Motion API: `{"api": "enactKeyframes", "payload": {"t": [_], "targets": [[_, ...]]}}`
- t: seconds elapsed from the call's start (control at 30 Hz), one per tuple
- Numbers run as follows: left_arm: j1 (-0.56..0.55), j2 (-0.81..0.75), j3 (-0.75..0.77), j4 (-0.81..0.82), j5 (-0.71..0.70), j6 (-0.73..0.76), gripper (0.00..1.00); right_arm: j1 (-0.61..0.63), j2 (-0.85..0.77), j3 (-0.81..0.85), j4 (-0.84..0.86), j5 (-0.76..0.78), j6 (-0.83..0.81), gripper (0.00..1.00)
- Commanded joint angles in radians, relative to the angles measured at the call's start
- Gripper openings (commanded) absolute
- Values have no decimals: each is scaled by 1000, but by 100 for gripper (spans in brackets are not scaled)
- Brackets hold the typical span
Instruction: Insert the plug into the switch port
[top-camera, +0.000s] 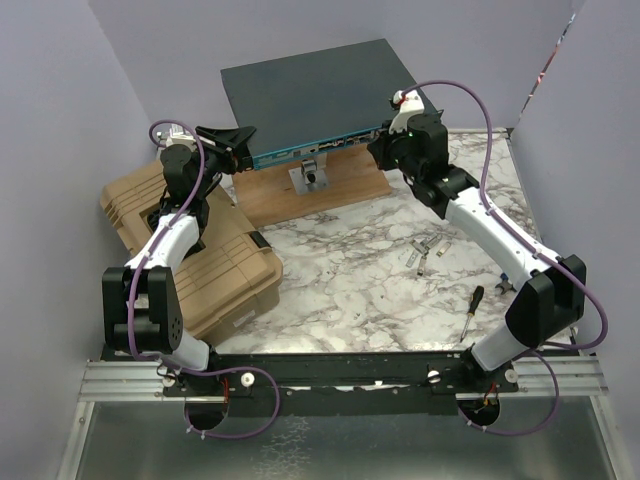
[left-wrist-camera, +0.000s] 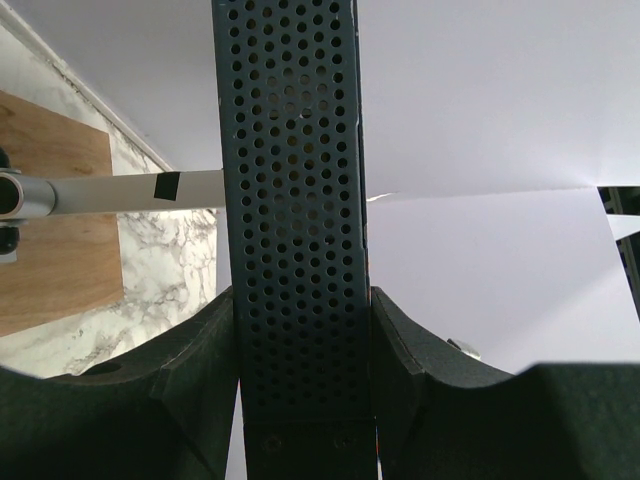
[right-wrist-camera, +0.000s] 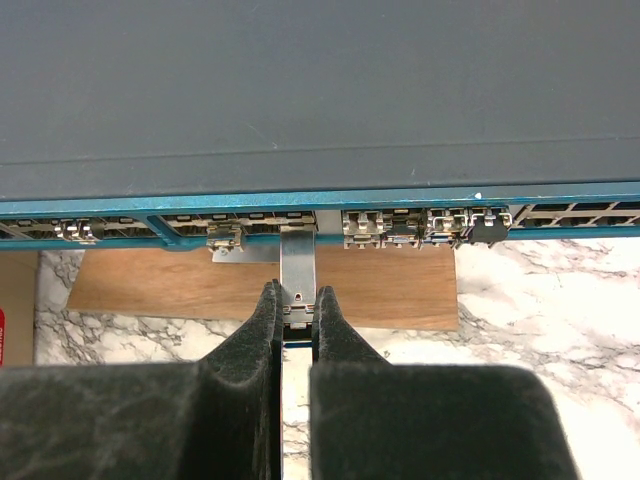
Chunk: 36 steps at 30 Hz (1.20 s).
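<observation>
My right claw (right-wrist-camera: 297, 292) pinches a slim silver metal plug (right-wrist-camera: 298, 255) at centre frame. Its front end meets a port in the teal face of the wide dark grey metal switch (right-wrist-camera: 300, 90); how deep it sits, I cannot tell. Only the left wrist view shows the switch's perforated side, clamped by my left claw (left-wrist-camera: 300, 298). Overhead, the tan ribbed plastic case (top-camera: 215, 265) lies shut at lower left, and the switch sits upper centre, high above a wooden board (top-camera: 340, 190).

Hidden between pads (right-wrist-camera: 262, 330) of right gripper (right-wrist-camera: 297, 295): rear of slim silver metal plug (right-wrist-camera: 298, 265). Cut off by edges: wide dark grey metal switch (right-wrist-camera: 320, 90).
</observation>
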<state>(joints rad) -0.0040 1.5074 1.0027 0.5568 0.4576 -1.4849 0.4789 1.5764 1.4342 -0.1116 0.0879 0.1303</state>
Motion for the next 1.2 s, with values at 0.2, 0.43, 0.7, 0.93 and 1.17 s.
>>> {"api": "enactKeyframes", "payload": {"t": [0.2,0.43,0.7,0.93,1.17], "targets": [[-52,15,6,-94,45,89,0,-14,25,31,203,-31,-35,1],[-51,15,8,-93,46,89,0,-16,36,0,261,-17,-6,1],[-51,13,5,-98,44,96,0,-14,36,120,159,-59,43,1],[-51,11,5,-99,42,95,0,-15,43,87,207,-42,-15,1],[-51,5,7,-107,41,101,0,-13,52,35,252,-48,41,1]]}}
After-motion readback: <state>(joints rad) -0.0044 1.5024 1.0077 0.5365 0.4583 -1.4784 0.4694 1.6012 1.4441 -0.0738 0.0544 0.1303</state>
